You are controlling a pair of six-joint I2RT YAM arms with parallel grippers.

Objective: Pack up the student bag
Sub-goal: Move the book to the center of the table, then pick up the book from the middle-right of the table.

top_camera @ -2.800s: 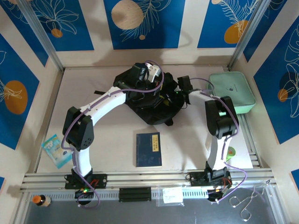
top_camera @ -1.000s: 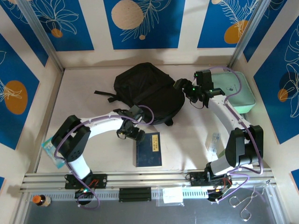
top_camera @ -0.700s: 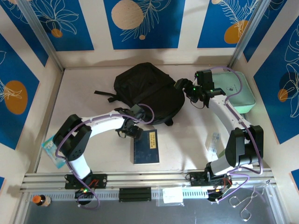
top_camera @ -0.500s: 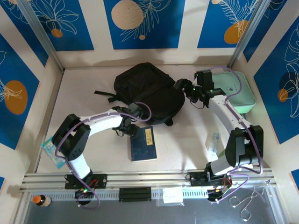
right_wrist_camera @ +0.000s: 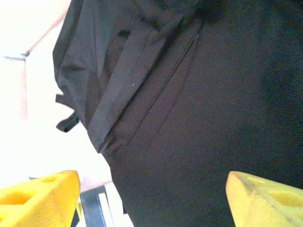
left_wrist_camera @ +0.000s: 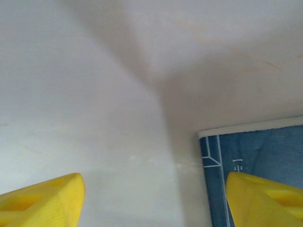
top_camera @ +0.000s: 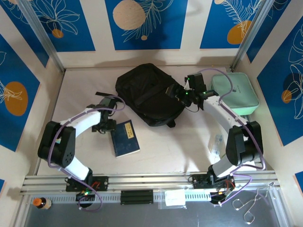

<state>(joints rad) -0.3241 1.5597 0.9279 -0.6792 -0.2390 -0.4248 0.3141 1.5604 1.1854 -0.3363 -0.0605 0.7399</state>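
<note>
Top external: desk [top_camera: 180, 142] seen from above, both arms reaching in from the near edge.
student bag [top_camera: 147, 92]: black, lay flat at the back middle of the desk, strap trailing off its left side.
book [top_camera: 125, 138]: dark blue, flat on the desk, tilted, front-left of the student bag, not touching it.
left end effector [top_camera: 105, 126]: low over the desk, just beside the book's left edge, apart from the student bag.
left wrist: left end effector [left_wrist_camera: 151, 208] had its yellow fingers [left_wrist_camera: 42, 198] wide apart with bare desk between them, nothing held. One finger sat over the book's white-edged corner [left_wrist_camera: 251, 156]; could not tell if it touched.
right end effector [top_camera: 179, 94]: at the right side of the student bag, over its edge.
right wrist: right end effector [right_wrist_camera: 151, 203] had its fingers [right_wrist_camera: 265, 198] spread apart, black fabric of the student bag [right_wrist_camera: 199, 94] under them, nothing clamped. Contact with the fabric could not be told.
pouch [top_camera: 235, 93]: mint green, back right of the desk, to the right of the student bag, right arm between them.
clear packet [top_camera: 217, 143]: on the desk near the right arm.
front rail: orange-capped bottle [top_camera: 41, 203] at left, clear plastic bag [top_camera: 174, 198] in the middle, metal scissor-shaped tool [top_camera: 251, 205] at right.
</note>
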